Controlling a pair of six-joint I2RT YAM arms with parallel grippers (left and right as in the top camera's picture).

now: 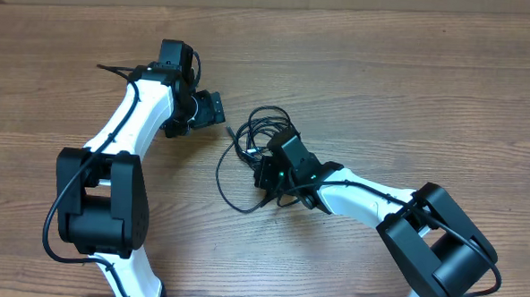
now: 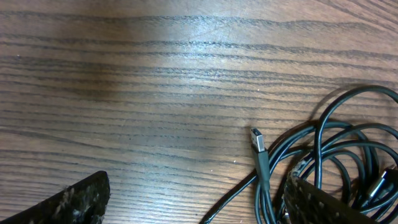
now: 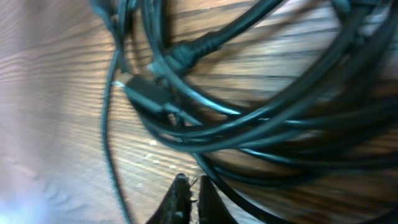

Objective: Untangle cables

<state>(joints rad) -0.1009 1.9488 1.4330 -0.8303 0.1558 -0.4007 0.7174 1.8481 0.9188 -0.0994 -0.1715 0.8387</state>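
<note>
The cables (image 1: 252,134) lie as a bunch of thin black cords in loose loops at the table's middle, with one long loop (image 1: 223,178) trailing toward the front. My left gripper (image 1: 211,110) stands open just left of the bunch. In the left wrist view its fingers (image 2: 81,199) are wide apart, a cord ending in a silver-tipped plug (image 2: 258,140) runs between them, and the loops (image 2: 348,143) lie at the right finger. My right gripper (image 1: 266,174) sits over the bunch. Its fingertips (image 3: 193,193) are shut together beside a cord, with the cables (image 3: 249,118) crossing just ahead and a plug (image 3: 146,90) among them.
The bare wooden table (image 1: 385,73) stretches around the bunch. Both arm bases (image 1: 101,204) stand at the front edge, the right base (image 1: 440,250) at the lower right.
</note>
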